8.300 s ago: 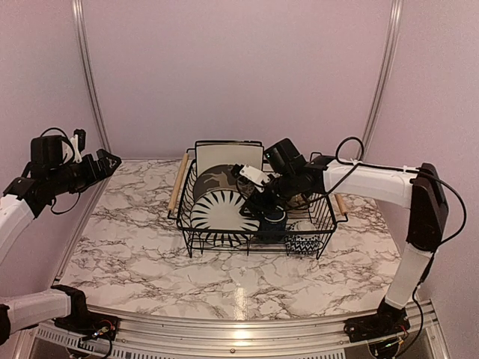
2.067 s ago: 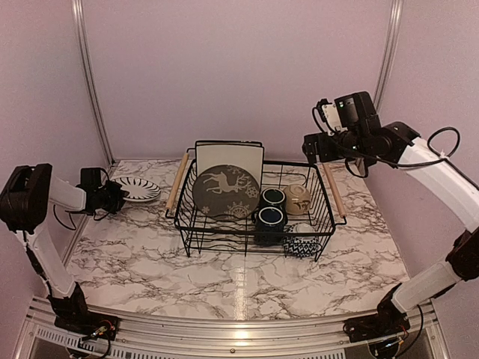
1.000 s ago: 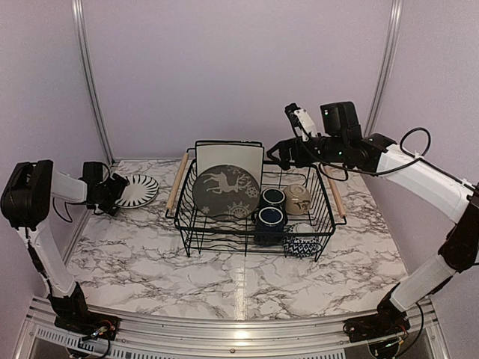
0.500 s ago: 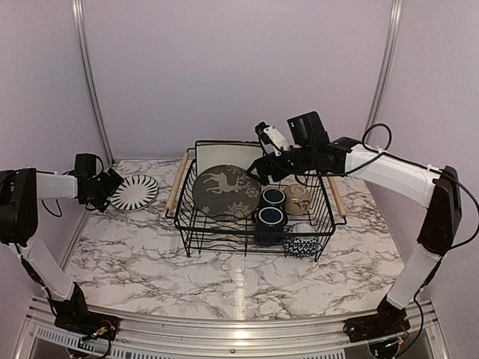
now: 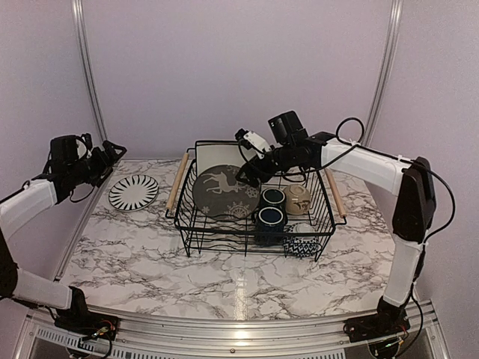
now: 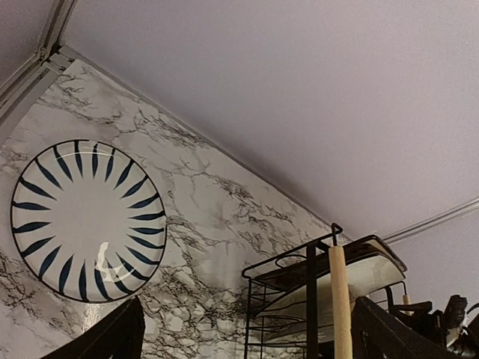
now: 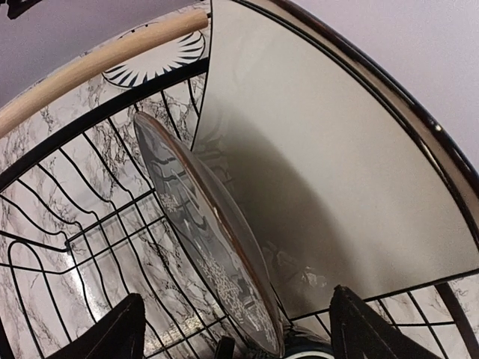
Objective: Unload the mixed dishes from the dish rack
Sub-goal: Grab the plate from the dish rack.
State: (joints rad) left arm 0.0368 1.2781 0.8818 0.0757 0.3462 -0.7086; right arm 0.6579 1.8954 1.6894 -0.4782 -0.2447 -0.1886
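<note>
Above dish rack (image 5: 178,187): R pincer (image 5: 245,173) apart, aligned w/ rim of upright deer plate (image 5: 224,191) for edge grip; L pincer (image 5: 107,157) apart, empty.

On marble table (image 6: 224,202), striped plate (image 6: 88,221) lies flat; dish rack (image 6: 310,292) nearby.

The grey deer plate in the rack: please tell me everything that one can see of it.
The grey deer plate is round, looks glazed ceramic, with a pale deer and snowflake-like marks on its face and a brownish rim. It stands on edge in the dish rack, leaning toward the square cream plate behind it. The open right gripper hovers at its upper edge; contact cannot be judged.
</note>
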